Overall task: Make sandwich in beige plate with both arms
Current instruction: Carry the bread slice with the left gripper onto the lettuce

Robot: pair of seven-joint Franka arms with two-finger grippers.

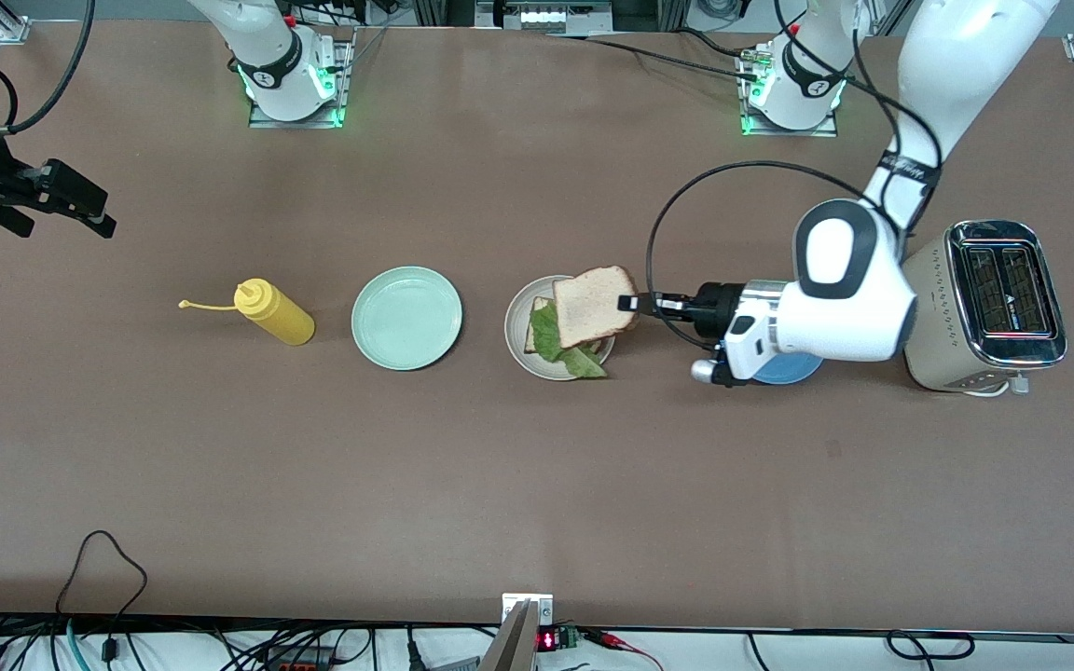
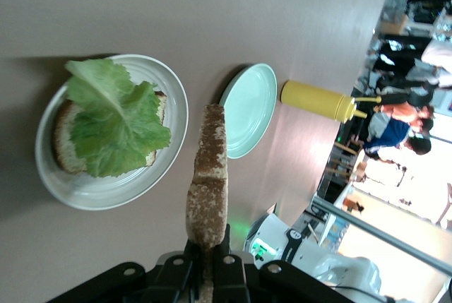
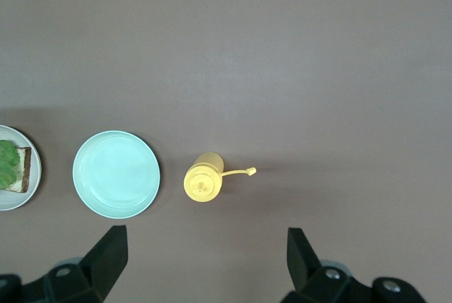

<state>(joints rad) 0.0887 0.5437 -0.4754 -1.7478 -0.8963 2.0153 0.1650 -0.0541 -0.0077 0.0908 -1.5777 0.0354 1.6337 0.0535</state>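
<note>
The beige plate [image 1: 544, 367] holds one bread slice [image 1: 530, 341] with a ruffled green lettuce leaf [image 1: 557, 341] on it. My left gripper [image 1: 630, 303] is shut on a second bread slice [image 1: 596, 305] and holds it tilted over the plate's rim, above the lettuce. In the left wrist view the held slice [image 2: 208, 176] stands edge-on in my left gripper [image 2: 210, 264], beside the plate [image 2: 178, 98] and the lettuce [image 2: 113, 119]. My right gripper [image 1: 80, 207] is open and empty, waiting high over the right arm's end of the table; it also shows in the right wrist view [image 3: 205, 260].
A mint-green plate [image 1: 406, 317] and a yellow squeeze bottle [image 1: 274, 312] lie beside the beige plate toward the right arm's end. A blue plate [image 1: 793, 369] sits under my left hand. A silver toaster [image 1: 994, 303] stands at the left arm's end.
</note>
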